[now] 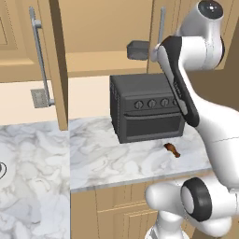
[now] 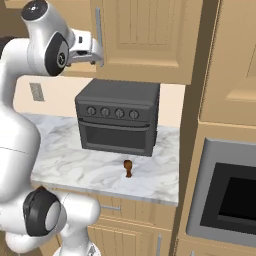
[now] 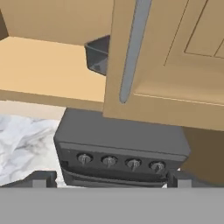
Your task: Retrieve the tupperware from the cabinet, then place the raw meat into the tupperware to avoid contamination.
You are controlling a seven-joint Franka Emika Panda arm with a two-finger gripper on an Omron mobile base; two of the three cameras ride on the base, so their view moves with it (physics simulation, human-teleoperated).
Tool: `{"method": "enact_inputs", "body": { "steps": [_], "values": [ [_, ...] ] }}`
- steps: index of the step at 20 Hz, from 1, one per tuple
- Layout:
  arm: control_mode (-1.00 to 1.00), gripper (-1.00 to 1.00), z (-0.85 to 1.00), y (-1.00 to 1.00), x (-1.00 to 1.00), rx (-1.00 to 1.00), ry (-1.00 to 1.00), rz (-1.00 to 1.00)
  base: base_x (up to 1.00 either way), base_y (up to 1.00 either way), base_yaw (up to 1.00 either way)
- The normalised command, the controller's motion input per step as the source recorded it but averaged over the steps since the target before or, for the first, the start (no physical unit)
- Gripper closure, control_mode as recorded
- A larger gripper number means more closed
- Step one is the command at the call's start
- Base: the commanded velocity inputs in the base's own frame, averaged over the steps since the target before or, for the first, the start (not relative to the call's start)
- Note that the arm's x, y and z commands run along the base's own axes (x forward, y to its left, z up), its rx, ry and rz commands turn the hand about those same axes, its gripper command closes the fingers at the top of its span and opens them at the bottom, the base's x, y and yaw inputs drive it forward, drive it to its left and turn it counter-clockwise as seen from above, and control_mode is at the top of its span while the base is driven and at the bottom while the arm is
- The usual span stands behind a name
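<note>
The gripper point(image 3: 109, 180), fingers spread wide and empty, hovers near the cabinet point(image 3: 175, 65) door; the tupperware point(image 1: 138, 49) sits on the shelf, the raw meat point(image 1: 172, 150) on the counter point(image 1: 121, 163) before the toaster oven point(image 1: 144, 112).

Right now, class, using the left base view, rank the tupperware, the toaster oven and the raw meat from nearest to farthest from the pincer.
1. The tupperware, on the cabinet shelf, just left of the pincer.
2. The toaster oven, on the counter below the pincer.
3. The raw meat, lowest, on the counter in front of the oven.
</note>
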Motion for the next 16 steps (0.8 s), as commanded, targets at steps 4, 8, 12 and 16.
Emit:
{"method": "enact_inputs", "body": {
  "steps": [4,8,12,16],
  "values": [
    [-1.00,-1.00,0.19,-0.11,0.53,0.03,-0.12,-0.05,0.00,0.00,0.00],
    [-1.00,-1.00,0.06,-0.13,0.43,0.00,-0.09,-0.04,0.00,0.00,0.00],
    [-1.00,-1.00,0.04,-0.17,0.60,0.00,-0.02,-0.04,0.00,0.00,0.00],
    [-1.00,-1.00,0.04,-0.12,0.61,0.01,0.00,-0.03,0.00,0.00,0.00]
  ]
}}
